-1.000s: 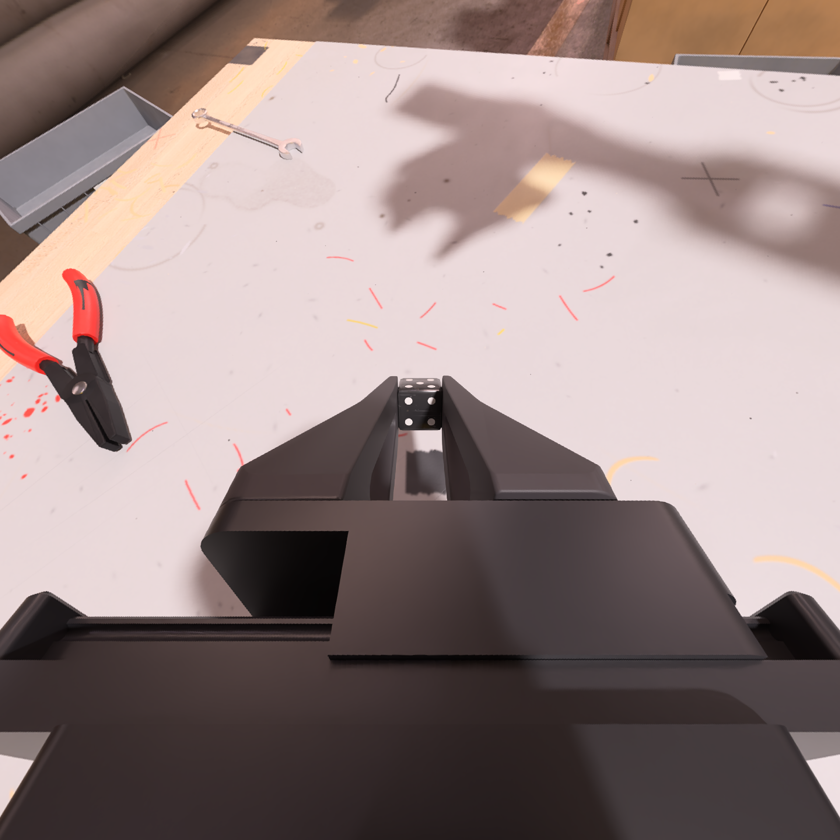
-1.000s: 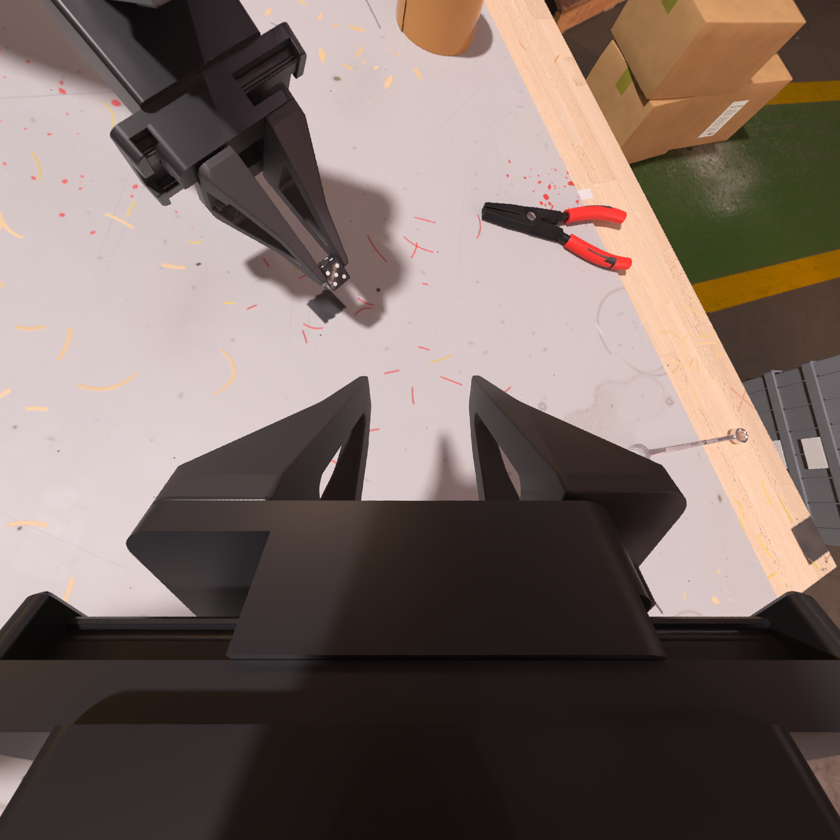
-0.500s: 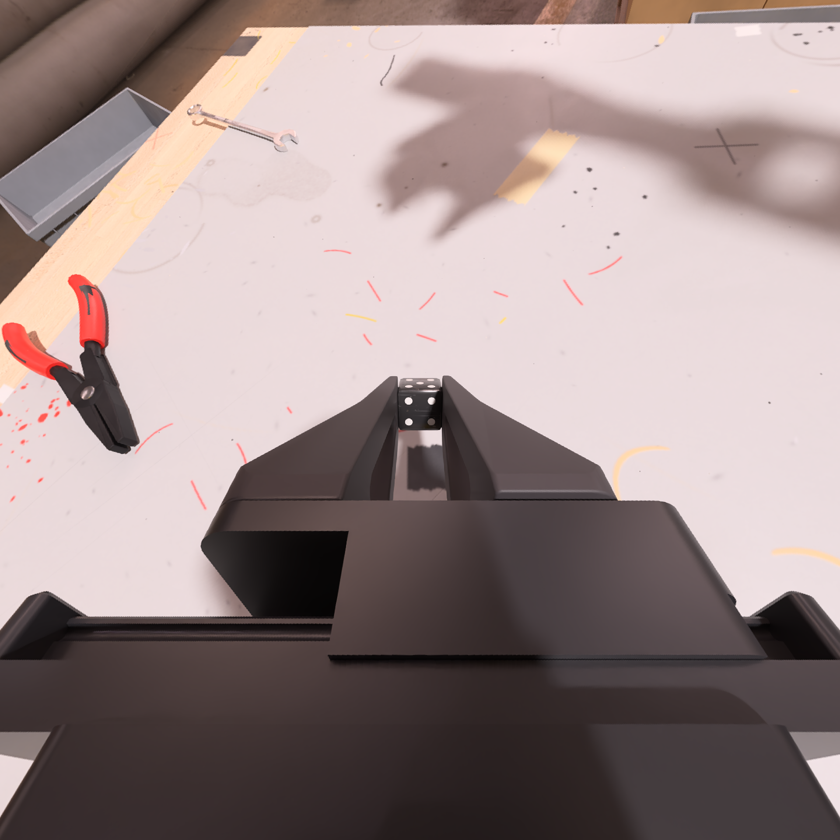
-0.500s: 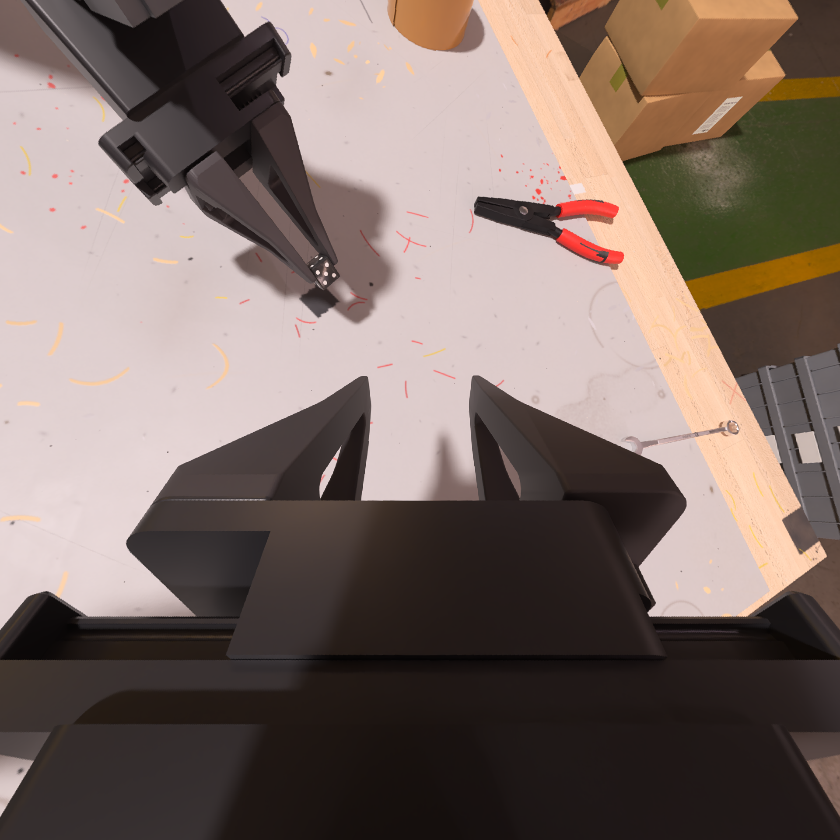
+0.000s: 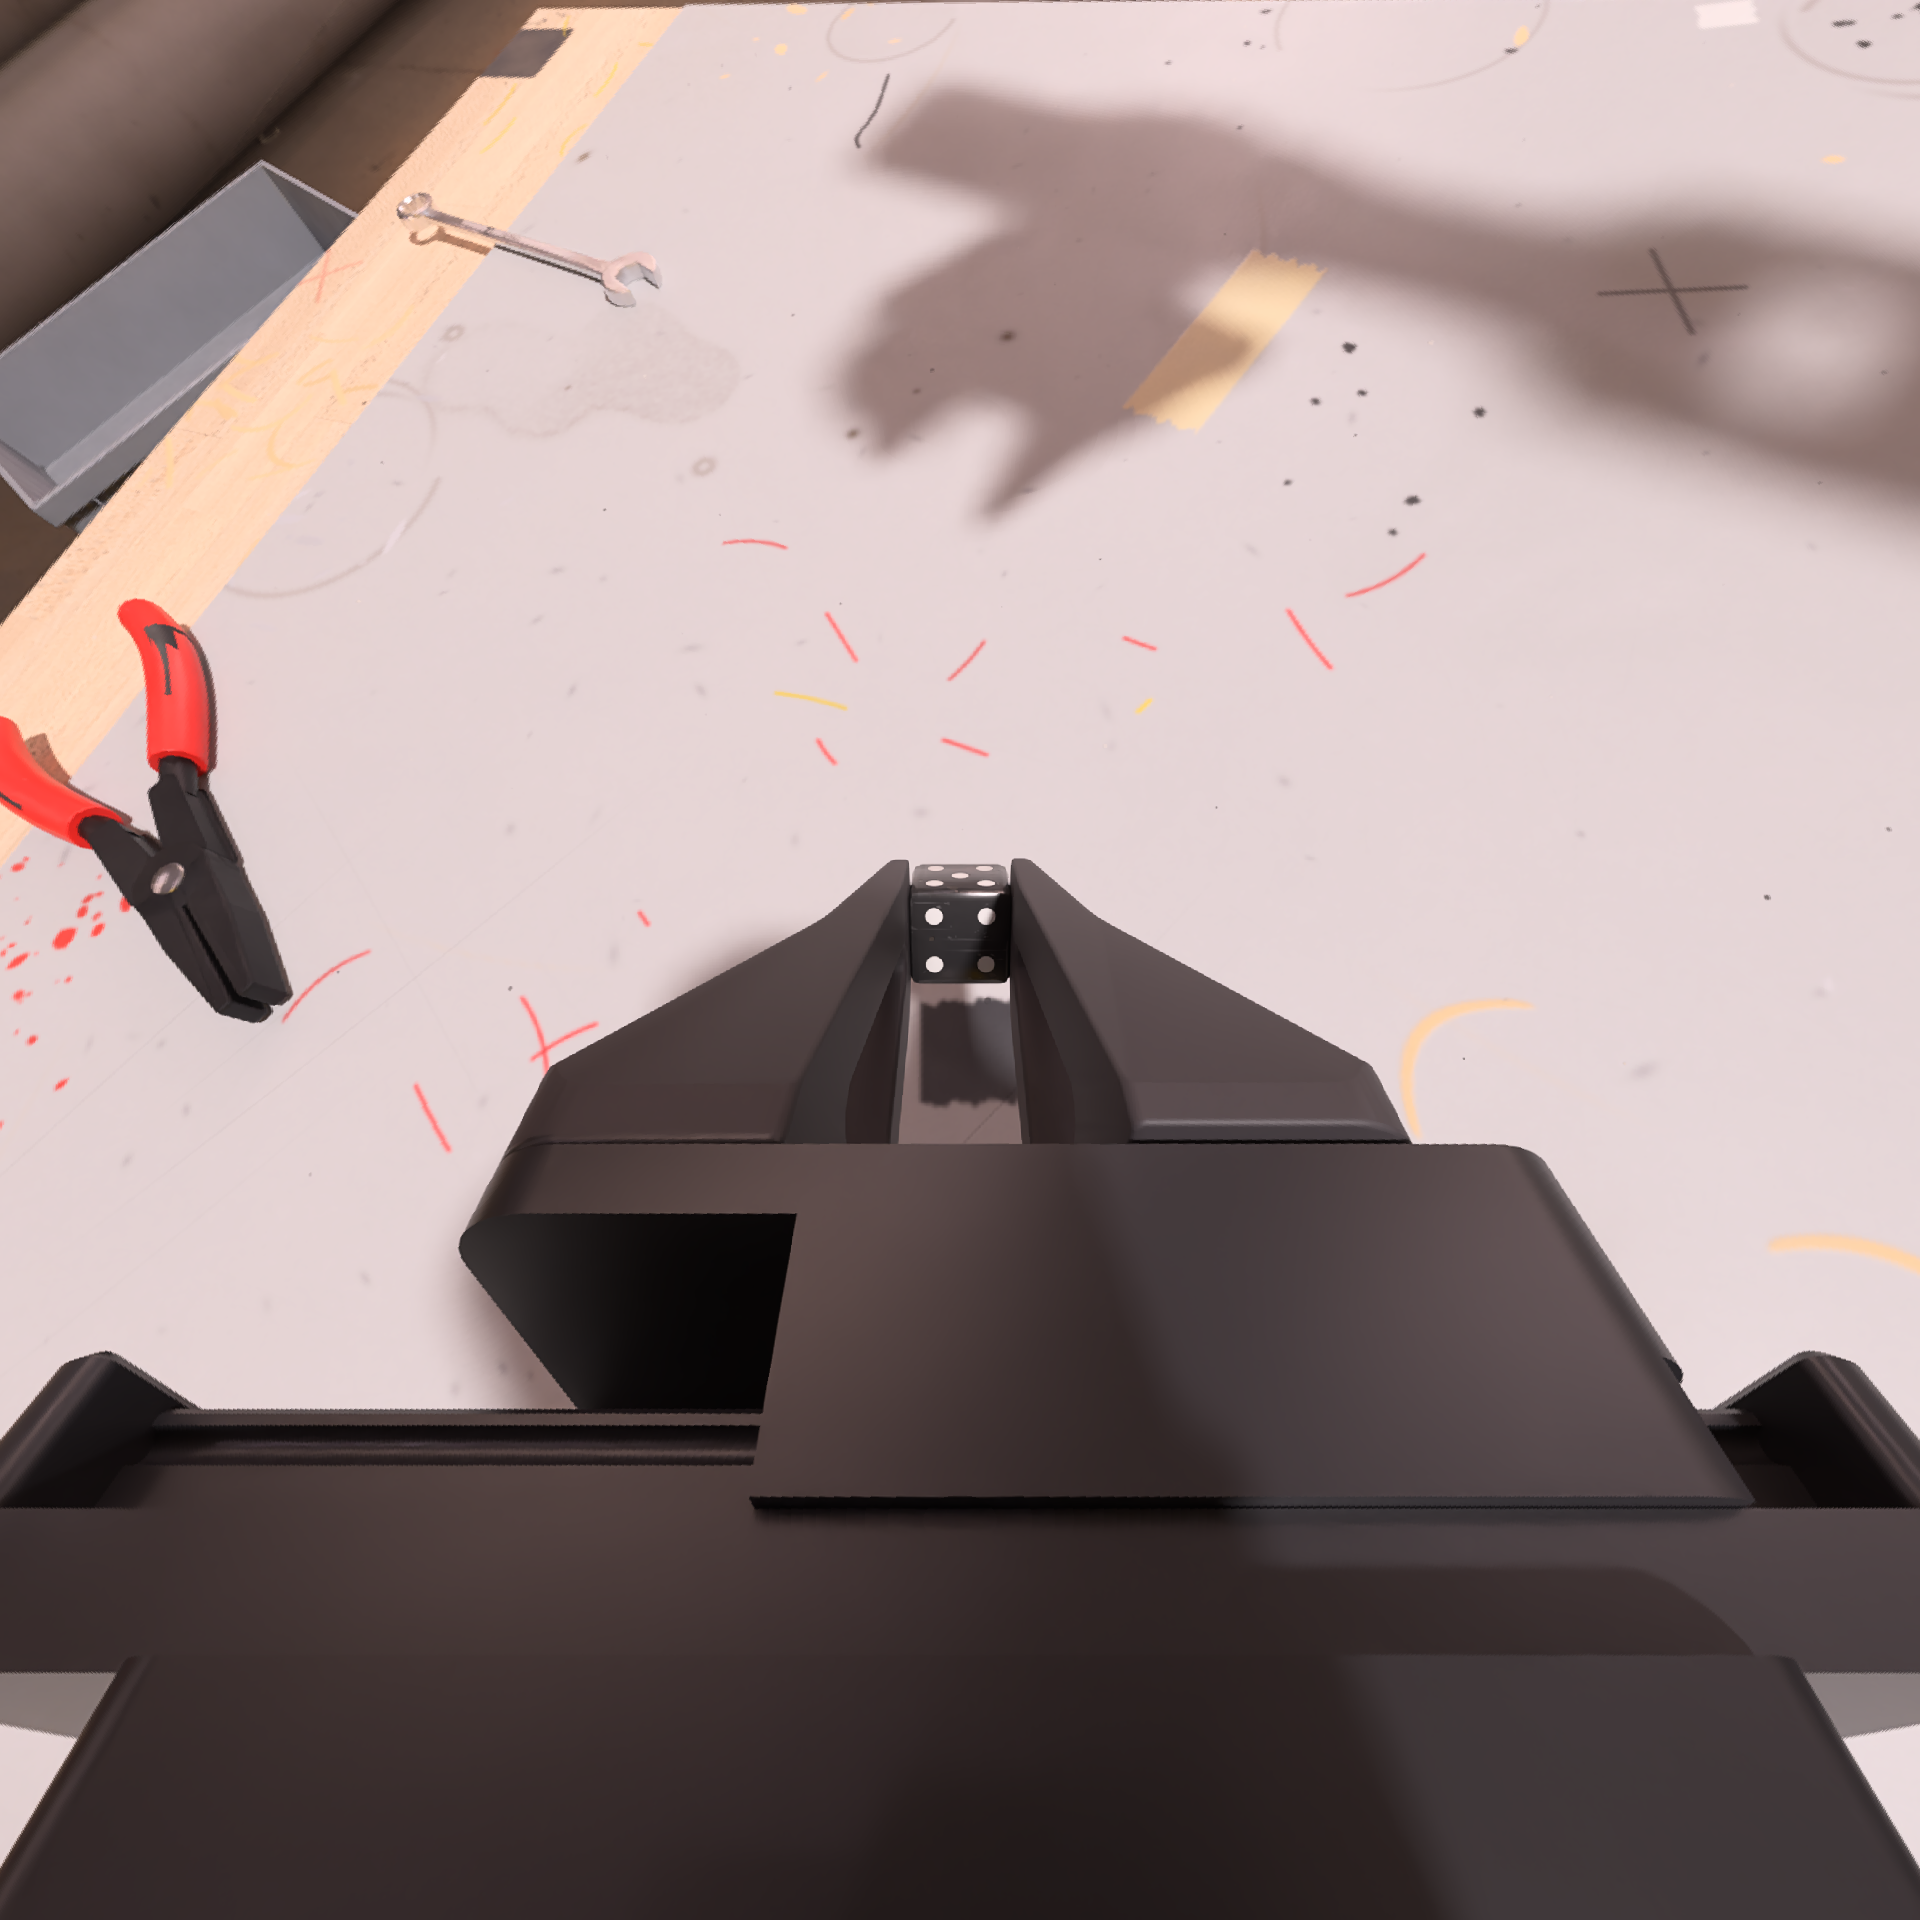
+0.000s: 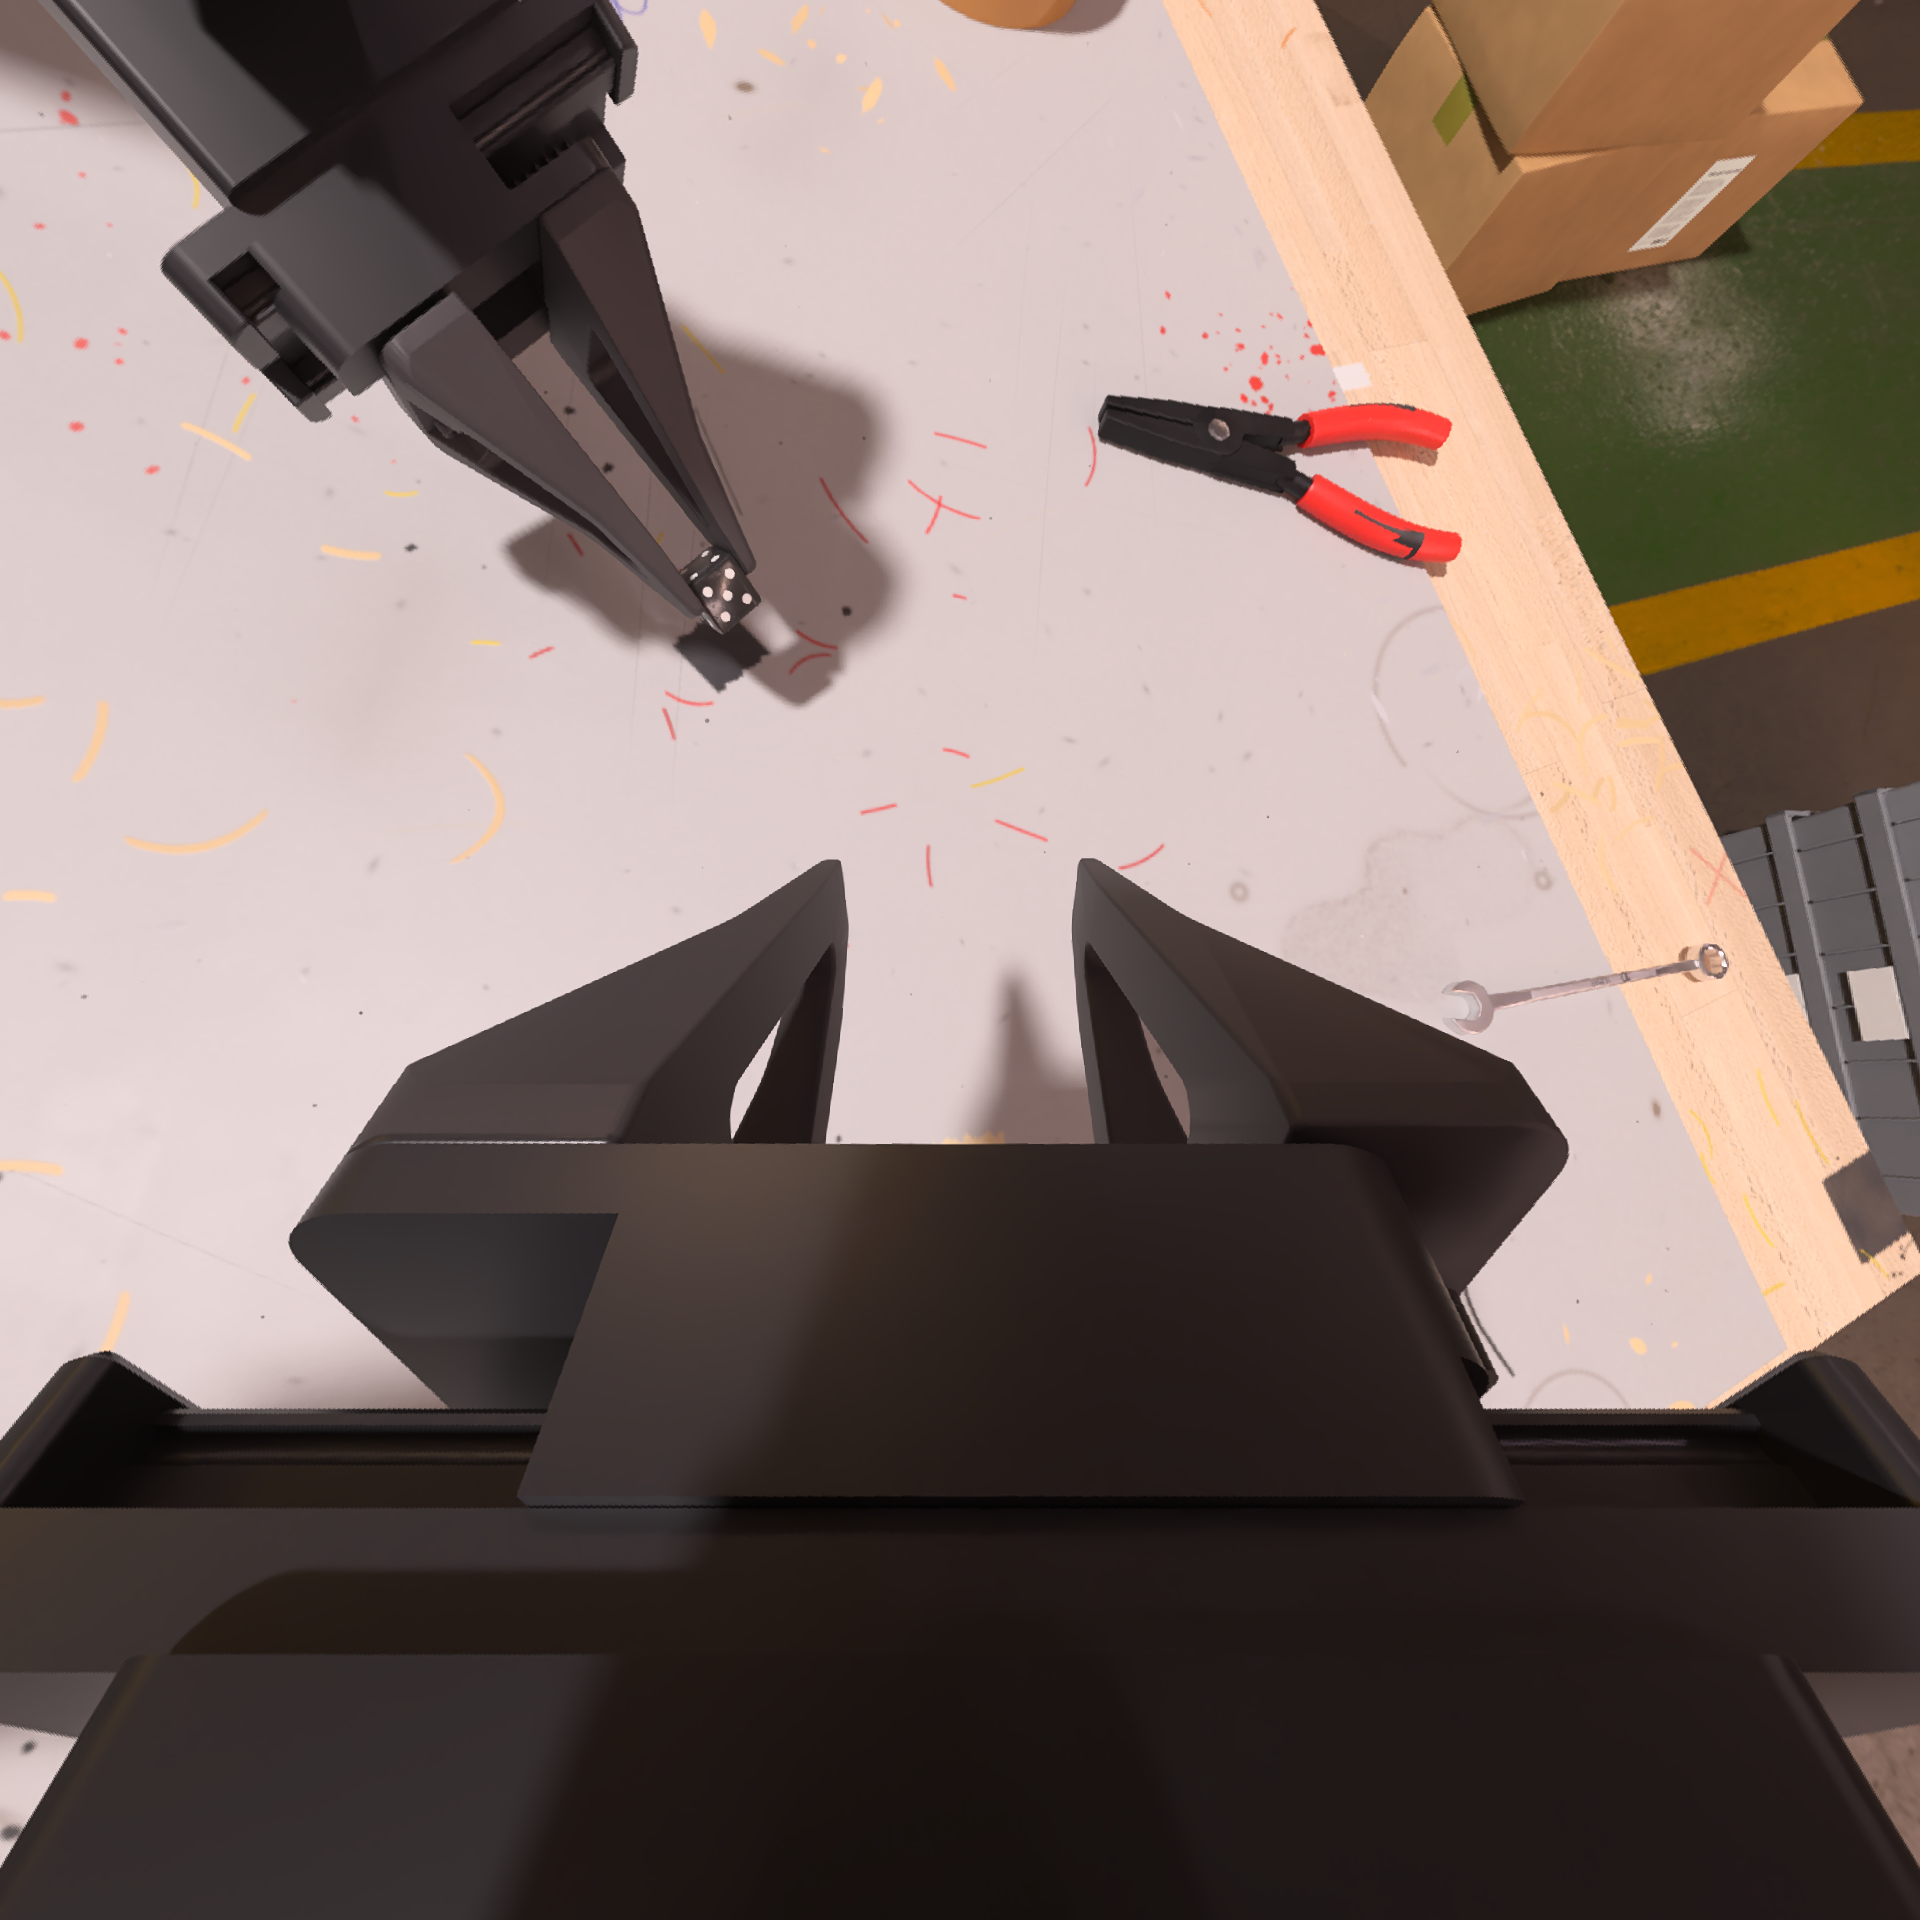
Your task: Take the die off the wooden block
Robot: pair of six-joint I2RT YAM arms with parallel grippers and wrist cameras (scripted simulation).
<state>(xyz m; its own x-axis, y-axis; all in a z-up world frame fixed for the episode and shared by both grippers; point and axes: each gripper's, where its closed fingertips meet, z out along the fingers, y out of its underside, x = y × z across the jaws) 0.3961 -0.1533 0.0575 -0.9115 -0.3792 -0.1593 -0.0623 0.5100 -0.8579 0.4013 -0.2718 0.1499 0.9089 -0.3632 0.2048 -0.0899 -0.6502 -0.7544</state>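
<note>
A black die with white pips sits clamped between the tips of my left gripper, a little above the white table; its shadow lies just below it. The right wrist view shows the same die in the left gripper, with its shadow close beneath. My right gripper is open and empty, hanging over the table nearer than the die. A tan edge of the wooden block shows only at the top of the right wrist view.
Red-handled pliers lie to the left near the table's wooden edge, also in the right wrist view. A small wrench lies farther along that edge. A grey bin and cardboard boxes stand off the table.
My left gripper with the die has sunk closer to the table and drifted slightly. The right gripper has stayed open and shifted a little.
</note>
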